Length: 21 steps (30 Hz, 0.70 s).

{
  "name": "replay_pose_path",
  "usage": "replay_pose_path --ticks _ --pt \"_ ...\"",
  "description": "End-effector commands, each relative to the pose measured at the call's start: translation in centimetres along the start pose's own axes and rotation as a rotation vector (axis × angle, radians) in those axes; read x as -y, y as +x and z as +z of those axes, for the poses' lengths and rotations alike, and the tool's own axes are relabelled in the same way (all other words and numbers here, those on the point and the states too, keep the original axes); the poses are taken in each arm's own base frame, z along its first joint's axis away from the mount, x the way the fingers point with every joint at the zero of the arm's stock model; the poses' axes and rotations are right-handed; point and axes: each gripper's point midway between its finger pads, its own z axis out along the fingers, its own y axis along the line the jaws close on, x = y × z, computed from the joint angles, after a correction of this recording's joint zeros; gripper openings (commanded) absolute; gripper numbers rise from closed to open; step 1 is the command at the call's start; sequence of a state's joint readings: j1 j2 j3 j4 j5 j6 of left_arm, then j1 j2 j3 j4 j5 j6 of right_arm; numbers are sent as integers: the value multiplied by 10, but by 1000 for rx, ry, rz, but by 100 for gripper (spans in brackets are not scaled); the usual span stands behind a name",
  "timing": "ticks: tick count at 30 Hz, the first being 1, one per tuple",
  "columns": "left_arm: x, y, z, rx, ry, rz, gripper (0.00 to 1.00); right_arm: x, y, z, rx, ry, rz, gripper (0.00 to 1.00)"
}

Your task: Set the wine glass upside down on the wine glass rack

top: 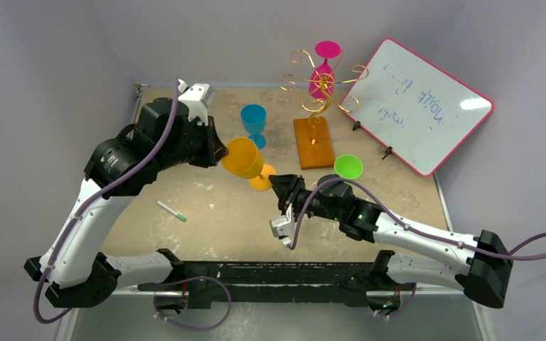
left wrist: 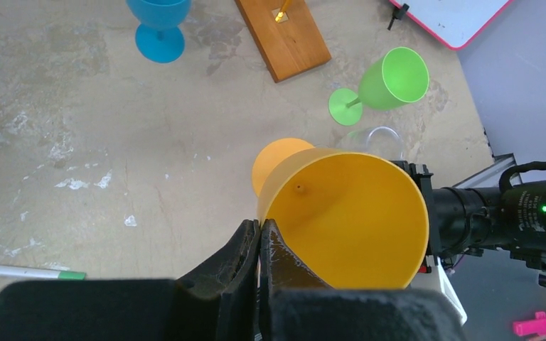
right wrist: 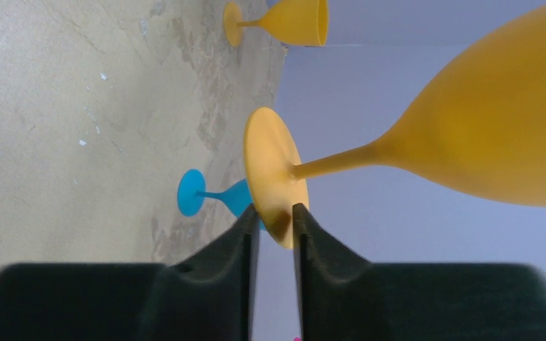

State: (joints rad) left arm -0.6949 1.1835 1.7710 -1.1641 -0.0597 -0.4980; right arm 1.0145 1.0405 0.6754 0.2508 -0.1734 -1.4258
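Observation:
An orange wine glass is held tilted in the air over the table's middle. My left gripper is shut on its rim, with the open bowl just right of the fingers. My right gripper is closed on the edge of the glass's foot, and it also shows in the top view. The gold wire rack stands on its orange-brown base at the back. A pink glass hangs upside down on it.
A blue glass stands left of the rack base. A green glass stands upright near my right arm. A pink-framed whiteboard leans at the back right. A green-capped pen lies front left. A second orange glass stands farther off.

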Motion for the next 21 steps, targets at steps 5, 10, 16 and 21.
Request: replay_pose_path --ticks 5,10,16,21 --pt "-1 -14 -10 78 -6 -28 0 29 -10 -9 34 128 -37 0" --pt "-11 -17 -8 106 -62 -30 21 35 -17 -10 66 134 31 0" --pt "-13 -21 -9 134 -66 -28 58 42 -20 -12 73 133 68 0" --pt "-17 -25 -20 183 -72 -37 72 59 -23 -14 81 170 127 0"
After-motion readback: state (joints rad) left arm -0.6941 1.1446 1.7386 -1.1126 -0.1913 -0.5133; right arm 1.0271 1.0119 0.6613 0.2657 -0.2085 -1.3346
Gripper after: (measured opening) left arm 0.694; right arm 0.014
